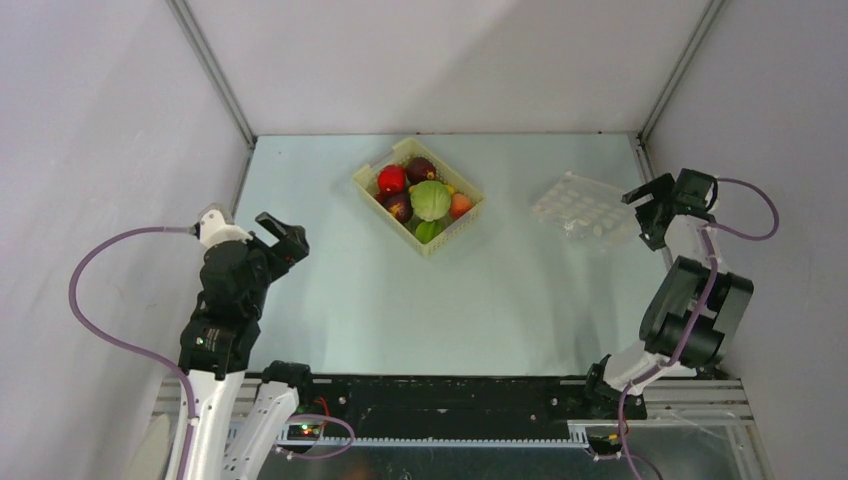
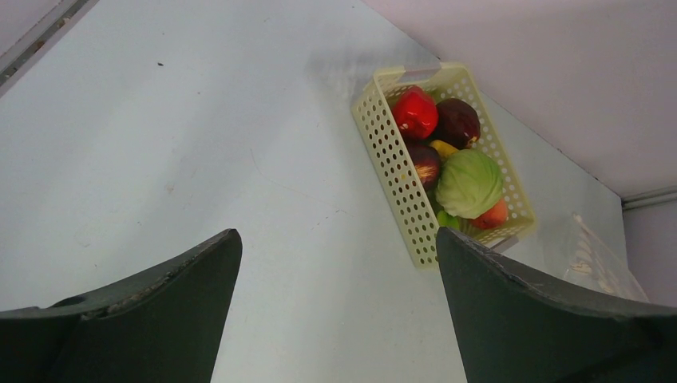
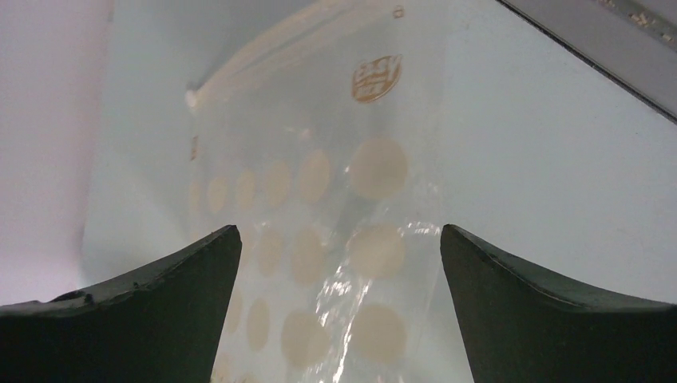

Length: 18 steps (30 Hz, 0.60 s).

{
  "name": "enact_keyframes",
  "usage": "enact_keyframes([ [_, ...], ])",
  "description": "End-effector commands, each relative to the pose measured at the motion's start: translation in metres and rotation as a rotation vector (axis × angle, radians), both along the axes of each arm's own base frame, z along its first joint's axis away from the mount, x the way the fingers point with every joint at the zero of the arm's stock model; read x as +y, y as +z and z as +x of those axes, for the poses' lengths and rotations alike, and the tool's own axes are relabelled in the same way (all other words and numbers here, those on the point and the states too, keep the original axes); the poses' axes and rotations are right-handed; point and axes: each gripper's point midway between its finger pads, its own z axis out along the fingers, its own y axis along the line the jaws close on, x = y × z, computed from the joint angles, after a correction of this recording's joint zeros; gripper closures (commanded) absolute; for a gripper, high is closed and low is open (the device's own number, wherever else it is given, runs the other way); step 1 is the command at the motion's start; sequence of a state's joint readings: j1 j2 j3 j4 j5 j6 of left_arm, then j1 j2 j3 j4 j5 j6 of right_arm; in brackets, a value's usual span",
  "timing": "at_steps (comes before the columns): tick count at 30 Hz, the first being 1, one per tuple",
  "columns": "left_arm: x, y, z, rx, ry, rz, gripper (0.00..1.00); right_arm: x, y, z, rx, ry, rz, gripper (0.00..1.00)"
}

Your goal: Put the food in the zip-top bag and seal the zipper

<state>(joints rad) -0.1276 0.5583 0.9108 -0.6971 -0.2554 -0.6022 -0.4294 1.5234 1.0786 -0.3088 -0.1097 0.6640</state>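
While both sets of jaws gape, holding nothing, right gripper (image 1: 646,214) hangs above zip-top bag (image 1: 585,210), flat at right of table (image 1: 500,320); tan stamp (image 3: 376,77) near bag mouth, lettering unreadable. Food (image 1: 428,199) heaped in yellow basket (image 1: 369,181), centre-back, well apart from left gripper (image 1: 284,234).

A pale yellow basket (image 1: 392,222) is sitting at an angle on the light table (image 1: 400,320), toward its far edge. Grey walls (image 1: 450,60) are enclosing three sides, and a black rail (image 1: 450,405) is running along the near edge.
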Motion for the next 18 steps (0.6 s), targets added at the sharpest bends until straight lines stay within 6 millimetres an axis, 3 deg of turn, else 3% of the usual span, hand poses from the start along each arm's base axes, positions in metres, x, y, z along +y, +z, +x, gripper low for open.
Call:
enact_keyframes([
  [1,-0.002,0.003,0.003,-0.015,-0.018,0.002,0.02,-0.019,0.003,0.035,-0.066,-0.074,-0.011,0.00],
  [7,-0.003,-0.002,0.004,0.001,-0.021,0.001,0.02,-0.020,-0.034,0.058,-0.011,-0.098,0.018,0.00],
  [13,-0.005,-0.005,0.005,0.012,-0.031,-0.002,0.01,-0.014,-0.052,0.075,0.002,-0.104,0.043,0.02],
  [16,-0.005,-0.006,0.004,0.014,-0.030,0.000,0.02,-0.011,-0.060,0.076,0.013,-0.106,0.063,0.14],
  [18,-0.005,-0.007,0.003,0.018,-0.031,0.003,0.02,-0.008,-0.060,0.078,0.011,-0.092,0.065,0.32],
])
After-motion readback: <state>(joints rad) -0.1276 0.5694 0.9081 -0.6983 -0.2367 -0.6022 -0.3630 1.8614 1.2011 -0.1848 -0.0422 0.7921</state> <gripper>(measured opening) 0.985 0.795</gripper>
